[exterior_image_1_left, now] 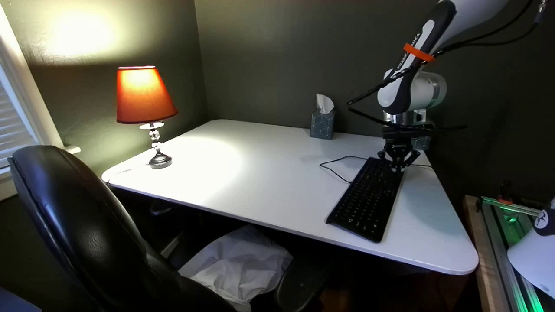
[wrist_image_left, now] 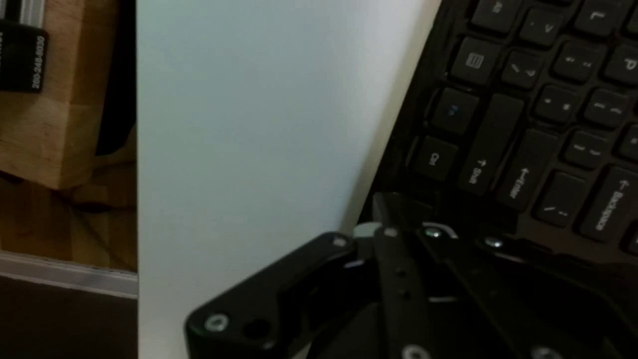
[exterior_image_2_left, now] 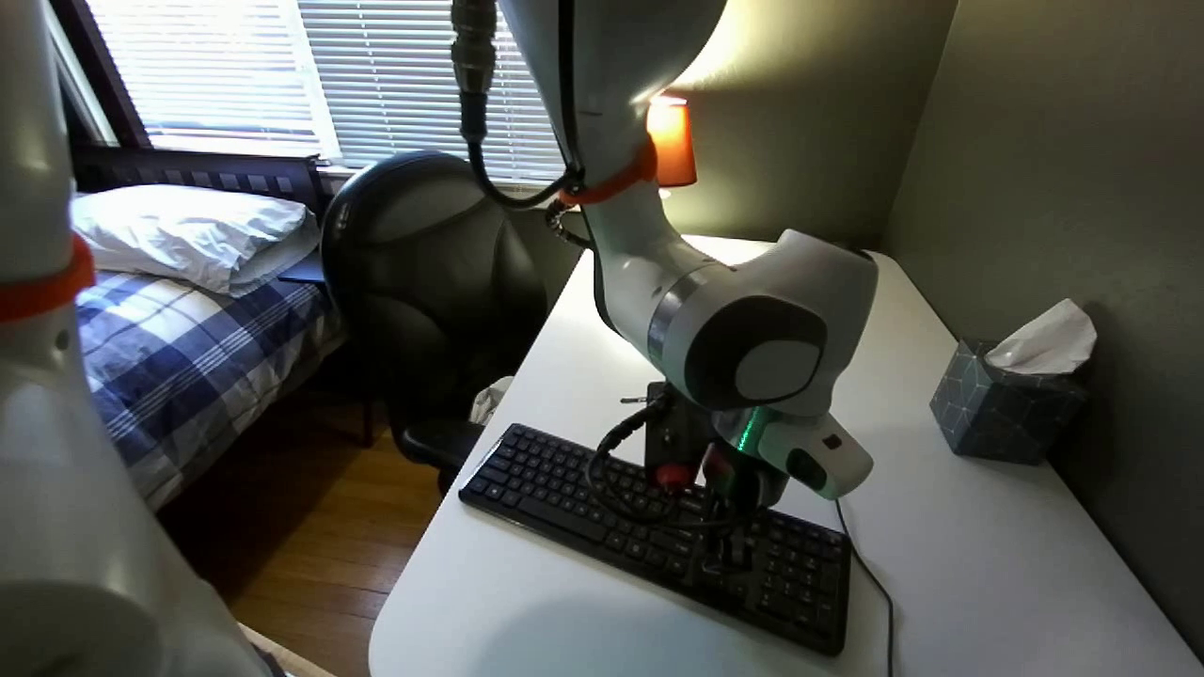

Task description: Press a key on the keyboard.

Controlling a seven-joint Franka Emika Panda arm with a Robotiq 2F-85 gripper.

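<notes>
A white desk (exterior_image_1_left: pixel 260 173) is lit by an orange-shaded lamp (exterior_image_1_left: pixel 143 99); a tissue box (exterior_image_1_left: pixel 322 125) is seen near the wall (exterior_image_1_left: pixel 269 65), a plaid-covered bed (exterior_image_2_left: pixel 207 348) topped by a pillow (exterior_image_2_left: pixel 188 230).

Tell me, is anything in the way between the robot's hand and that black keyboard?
Nothing that I can see. The hand points down at the keyboard with no object between them. A grey tissue box stands aside, close to the wall. Whether hand and keyboard touch, I can't tell.

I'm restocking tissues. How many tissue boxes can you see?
2, it seems: a patterned tissue box by the wall, and what looks like a second box, partly hidden behind the gripper in an exterior view.
</notes>
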